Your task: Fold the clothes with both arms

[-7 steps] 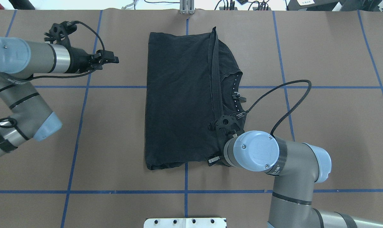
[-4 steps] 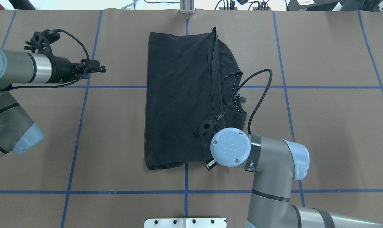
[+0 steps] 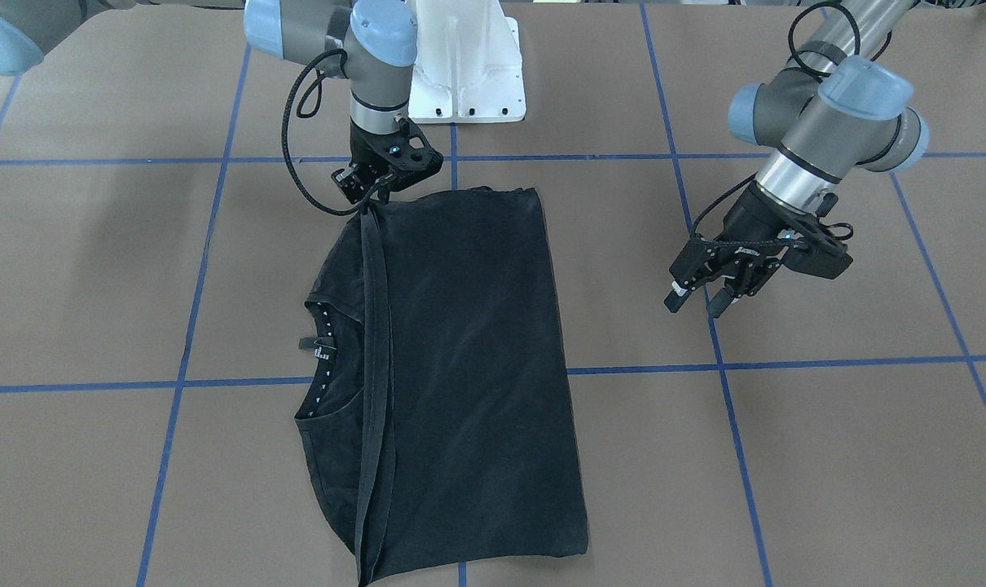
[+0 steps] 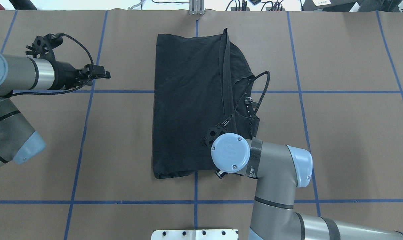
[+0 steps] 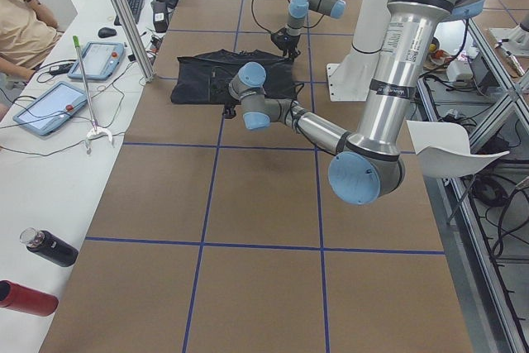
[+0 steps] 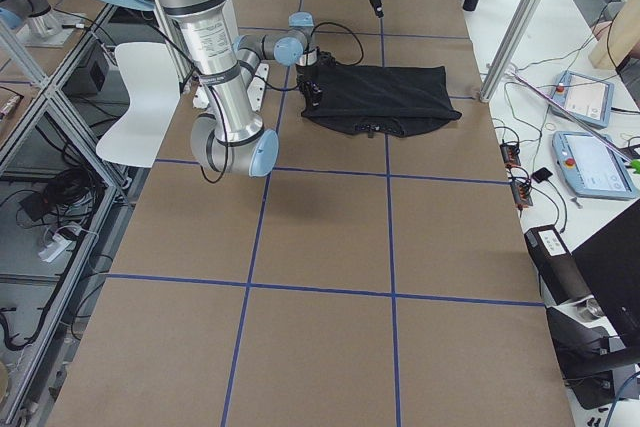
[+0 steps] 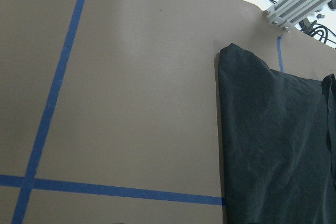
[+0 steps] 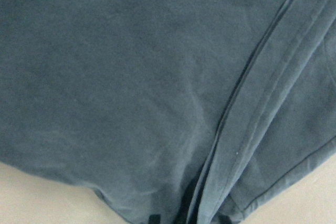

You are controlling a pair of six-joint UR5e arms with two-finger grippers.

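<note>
The black T-shirt (image 4: 188, 100) lies folded lengthwise into a long rectangle on the brown table (image 4: 338, 133); it also shows in the front view (image 3: 468, 367). Its collar (image 3: 322, 359), with white dots and a small label, sticks out on one side. The chest graphic is hidden. My right gripper (image 3: 372, 202) points down at the shirt's near edge, on the end of the folded strip. In the right wrist view its tips stand apart on either side of that fold (image 8: 220, 145), and it is closing. My left gripper (image 3: 697, 300) is open and empty above bare table, well apart from the shirt; it also shows in the overhead view (image 4: 105, 74).
The white pedestal base (image 3: 460, 73) stands just in front of the shirt's near edge. Blue tape lines (image 4: 88, 133) grid the table. An aluminium post (image 4: 196, 8) stands at the far edge. Tablets (image 5: 50, 109) and bottles (image 5: 45, 247) lie on the side bench.
My right arm has swung left over the shirt's near edge, with its gripper staying at the fold's end. My left gripper has drawn back left, away from the shirt. The shirt has not moved.
</note>
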